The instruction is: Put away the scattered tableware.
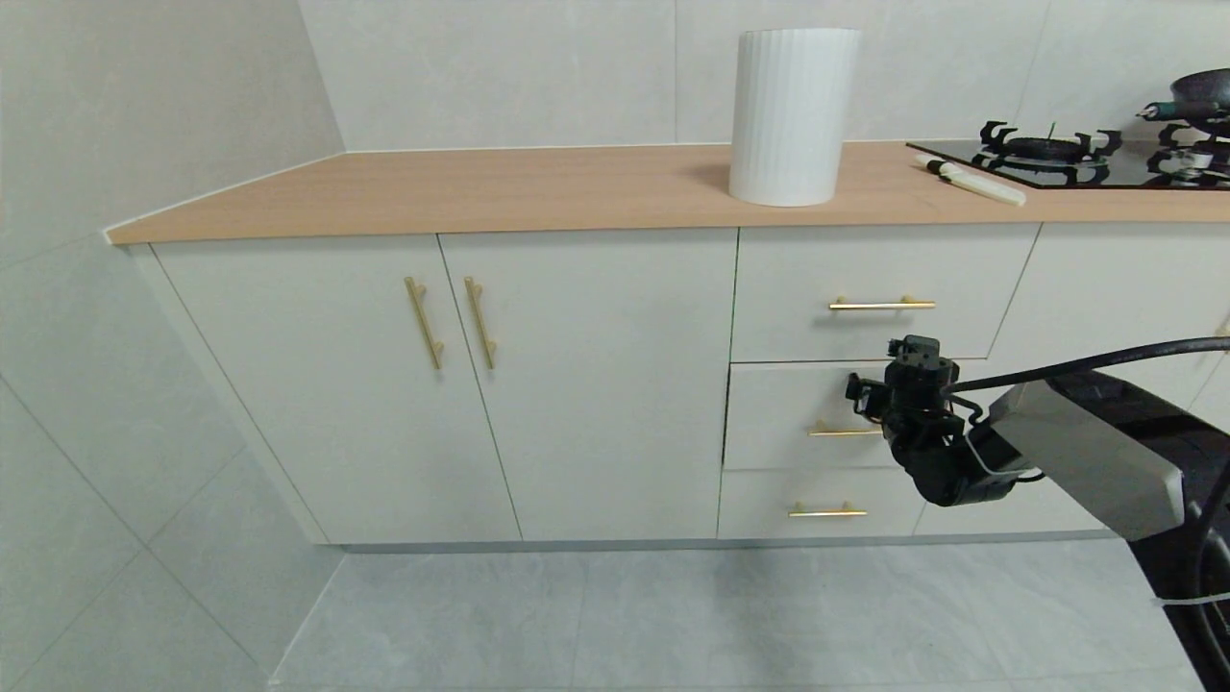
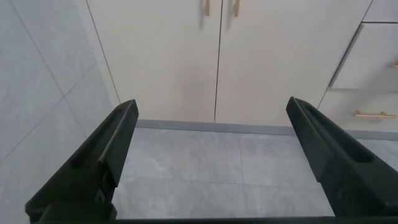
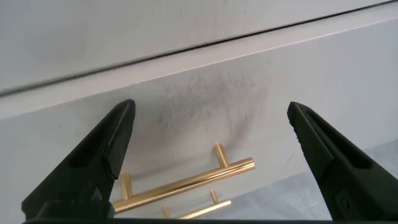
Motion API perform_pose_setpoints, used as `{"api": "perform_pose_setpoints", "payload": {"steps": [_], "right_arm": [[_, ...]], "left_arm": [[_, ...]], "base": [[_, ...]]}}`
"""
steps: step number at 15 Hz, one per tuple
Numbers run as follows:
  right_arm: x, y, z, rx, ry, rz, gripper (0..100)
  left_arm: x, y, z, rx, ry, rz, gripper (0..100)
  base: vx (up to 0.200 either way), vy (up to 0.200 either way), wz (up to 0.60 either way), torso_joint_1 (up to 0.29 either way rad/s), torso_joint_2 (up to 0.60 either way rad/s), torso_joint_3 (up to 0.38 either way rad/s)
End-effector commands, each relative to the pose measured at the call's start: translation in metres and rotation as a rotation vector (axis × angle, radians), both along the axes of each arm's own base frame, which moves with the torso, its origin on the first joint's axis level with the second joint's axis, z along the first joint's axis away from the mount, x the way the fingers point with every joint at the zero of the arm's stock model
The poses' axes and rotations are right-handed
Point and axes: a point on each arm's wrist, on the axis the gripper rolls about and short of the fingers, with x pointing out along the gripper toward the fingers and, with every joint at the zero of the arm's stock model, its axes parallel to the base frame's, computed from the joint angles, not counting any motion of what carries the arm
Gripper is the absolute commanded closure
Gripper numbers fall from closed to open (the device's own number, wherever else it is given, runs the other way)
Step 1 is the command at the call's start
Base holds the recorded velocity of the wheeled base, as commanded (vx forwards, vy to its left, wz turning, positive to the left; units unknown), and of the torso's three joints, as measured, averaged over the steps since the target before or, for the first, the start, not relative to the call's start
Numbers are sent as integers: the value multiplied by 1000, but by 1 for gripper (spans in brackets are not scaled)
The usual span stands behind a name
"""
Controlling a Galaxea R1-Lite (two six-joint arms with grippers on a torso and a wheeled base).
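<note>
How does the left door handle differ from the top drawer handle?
The left door handle stands upright; the top drawer handle lies level. The left door handle has the right door handle close beside it; the top drawer handle sits alone on its front. Both are gold bars on two posts.

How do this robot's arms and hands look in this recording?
The right arm has a boxy light-grey shell ending in a black wrist and a black right hand. A black cable arches back from the wrist. In the wrist views, the left hand and the right hand each have two matte black, flat, wedge-shaped fingers.
</note>
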Motion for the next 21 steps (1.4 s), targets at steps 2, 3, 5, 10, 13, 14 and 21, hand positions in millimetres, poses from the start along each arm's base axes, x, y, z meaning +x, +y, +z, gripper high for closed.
{"api": "perform_pose_setpoints", "payload": {"steps": [2,3,5,10,13,14,21], "right_arm": [[5,-2,2,7,-24,-16,0],[7,-3,2,6,-30,-31,0],[11,-8,0,6,-36,-46,0],[9,-12,2,5,-33,-57,0],[-38,-14,58,31,-28,-58,0],[-64,-12,85,60,-51,-53,0],[-294,-53,212,-43,-289,-97,0]], "left_arm": [[0,0,0,0,-1,1,0],[0,0,0,0,-1,1,0],[0,0,0,0,-1,1,0],[0,0,0,0,1,1,0],[0,0,0,0,-1,1,0],[0,0,0,0,-1,1,0],[0,0,0,0,-1,1,0]], "base": [[0,0,0,0,0,0],[0,0,0,0,0,0],[0,0,0,0,0,0],[0,0,0,0,0,0],[0,0,0,0,0,0],[0,0,0,0,0,0],[0,0,0,0,0,0]]}}
